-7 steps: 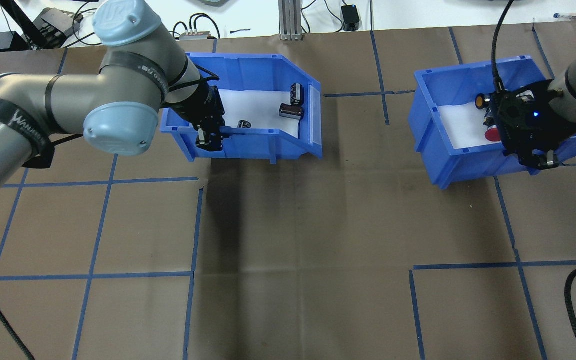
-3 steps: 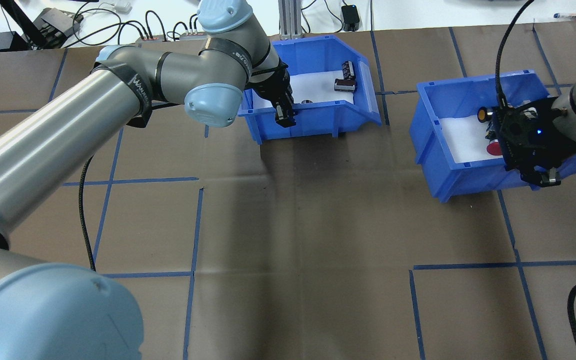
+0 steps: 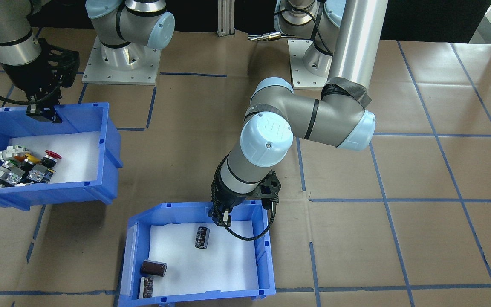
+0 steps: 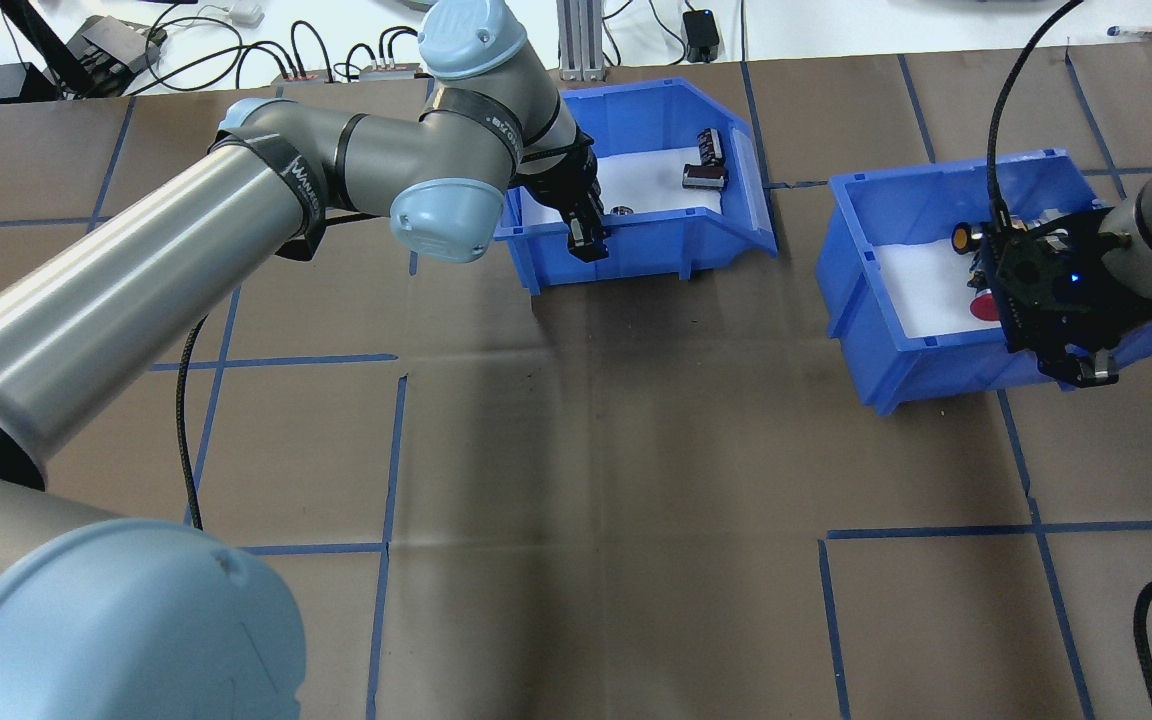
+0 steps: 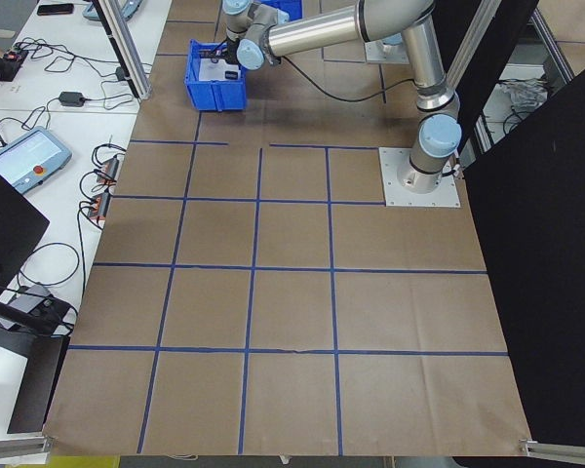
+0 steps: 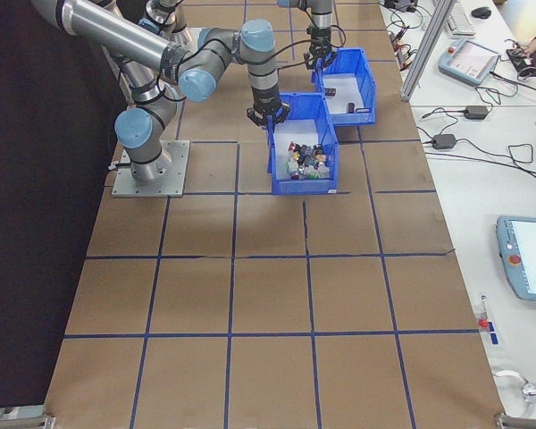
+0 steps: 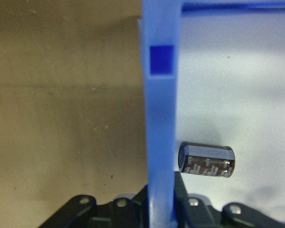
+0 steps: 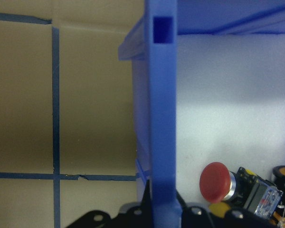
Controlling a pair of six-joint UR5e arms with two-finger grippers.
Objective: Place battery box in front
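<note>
Far side of table, from the robot: blue plastic battery box with a sloped cut-away side and white floor (image 4: 636, 240) was held a little above the brown paper-covered table with blue tape grid (image 4: 586, 450), about on the table's centre line in the overhead view.
Battery box contents: three small dark cylinders lay on the white floor; one black printed cylinder (image 3: 202, 237) lay near the gripped wall, one brown cylinder (image 3: 153, 267) and a second black printed cylinder (image 3: 145, 287) lay together by the sloped opening.
Left gripper: black two-finger left gripper (image 4: 584, 238) was clamped on the battery box's near wall, one finger outside and one inside; the left wrist view showed the blue wall (image 7: 159, 142) running up between the jaws, with a printed cylinder (image 7: 206, 159) just inside it.
Left arm: grey left arm with pale blue joint caps (image 4: 356, 170) reached across from the overhead view's left, extended well forward.
Second bin: alike blue plastic bin holding coloured push-button switches (image 4: 896, 330) was held in the air close to the right of the battery box and nearer the robot.
Right gripper: black right gripper (image 4: 1076, 368) was closed on that bin's near wall; the right wrist view showed the wall (image 8: 162, 118) between the jaws and a red mushroom button (image 8: 216, 182) just inside.
</note>
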